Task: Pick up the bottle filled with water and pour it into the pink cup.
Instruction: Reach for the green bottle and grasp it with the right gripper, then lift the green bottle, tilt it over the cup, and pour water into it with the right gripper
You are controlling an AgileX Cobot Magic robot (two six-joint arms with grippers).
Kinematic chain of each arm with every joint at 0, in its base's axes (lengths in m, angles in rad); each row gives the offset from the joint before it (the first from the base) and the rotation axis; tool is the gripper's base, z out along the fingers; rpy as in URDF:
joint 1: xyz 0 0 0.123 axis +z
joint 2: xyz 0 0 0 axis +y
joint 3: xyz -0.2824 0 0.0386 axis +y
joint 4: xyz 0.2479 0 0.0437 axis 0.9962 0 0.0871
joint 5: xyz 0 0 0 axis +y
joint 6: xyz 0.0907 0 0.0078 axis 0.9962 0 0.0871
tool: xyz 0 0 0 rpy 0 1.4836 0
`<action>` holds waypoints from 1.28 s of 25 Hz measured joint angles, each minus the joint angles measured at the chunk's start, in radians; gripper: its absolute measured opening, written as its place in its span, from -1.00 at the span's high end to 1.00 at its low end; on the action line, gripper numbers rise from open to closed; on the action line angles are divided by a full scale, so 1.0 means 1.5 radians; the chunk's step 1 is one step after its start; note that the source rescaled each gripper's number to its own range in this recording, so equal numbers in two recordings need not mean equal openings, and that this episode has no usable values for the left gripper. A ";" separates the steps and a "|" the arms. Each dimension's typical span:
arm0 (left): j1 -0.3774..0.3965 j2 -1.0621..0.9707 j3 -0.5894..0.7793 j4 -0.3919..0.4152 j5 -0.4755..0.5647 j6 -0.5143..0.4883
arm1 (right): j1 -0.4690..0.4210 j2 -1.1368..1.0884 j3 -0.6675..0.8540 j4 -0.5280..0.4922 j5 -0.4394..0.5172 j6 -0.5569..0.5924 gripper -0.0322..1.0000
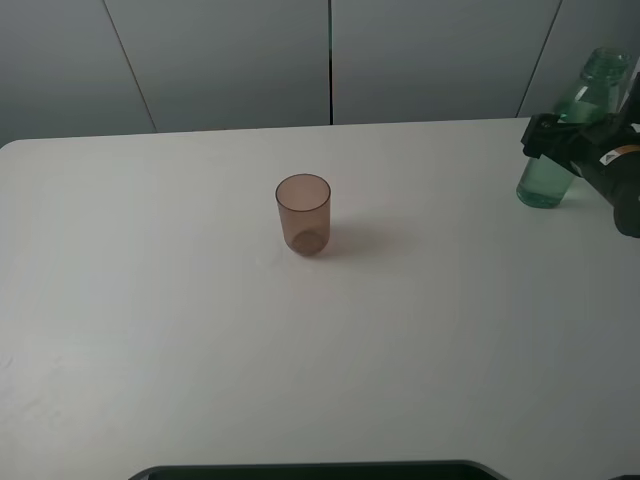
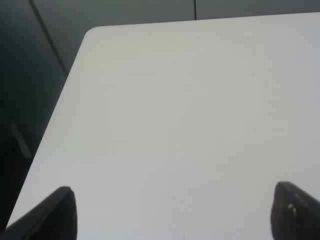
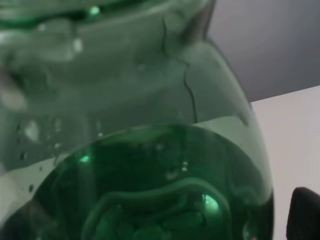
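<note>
Left pincer (image 2: 175, 217): jaws wide apart. Its wrist view shows only the two dark fingertips (image 2: 56, 215), with nothing between them but bare white table (image 2: 175, 125). It hangs over the left part of the table, with the rounded far-left corner in sight. It is outside the high view.

Pink cup (image 1: 303, 213): translucent brownish-pink tumbler, upright with its mouth up. It stands on the table about mid-width, in the far half, alone and well apart from the bottle and the right pincer.

Bottle (image 1: 543, 178): clear green-tinted glass, base on the table at far right, near the far edge. In the high view its top leans to the right; I cannot tell whether that is a true tilt or the camera angle. In the right wrist view the bottle (image 3: 150, 150) fills most of the picture. A liquid line shows partway up the body, with droplets on the wall above it.

Right pincer (image 1: 548, 140): reaches in from the right edge and straddles the bottle at about mid-height. Jaws are spread wide, not clamped. The one fingertip (image 3: 305, 215) that shows stands just beside the bottle wall, with a strip of table between them. The other finger is hidden behind the bottle.

Grey wall panels (image 1: 230, 60) stand behind the table.
</note>
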 joint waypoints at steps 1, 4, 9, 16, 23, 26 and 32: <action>0.000 0.000 0.000 0.000 0.000 0.000 | 0.000 0.005 -0.011 0.003 0.010 -0.001 -1.00; 0.000 0.000 0.000 0.000 0.000 0.000 | 0.000 0.016 -0.033 0.002 0.036 -0.009 -1.00; 0.000 0.000 0.000 0.000 0.000 0.000 | 0.000 0.019 -0.039 0.002 0.043 -0.016 -1.00; 0.000 0.000 0.000 0.000 0.000 0.000 | 0.000 0.020 -0.039 0.006 0.046 -0.032 0.93; 0.000 0.000 0.000 0.000 0.000 0.000 | 0.000 0.020 -0.039 0.006 0.046 -0.035 0.93; 0.000 0.000 0.000 0.000 0.000 0.000 | 0.000 0.020 -0.039 0.006 0.046 -0.035 0.93; 0.000 0.000 0.000 0.000 0.000 0.000 | 0.000 0.020 -0.039 0.006 0.046 -0.037 0.93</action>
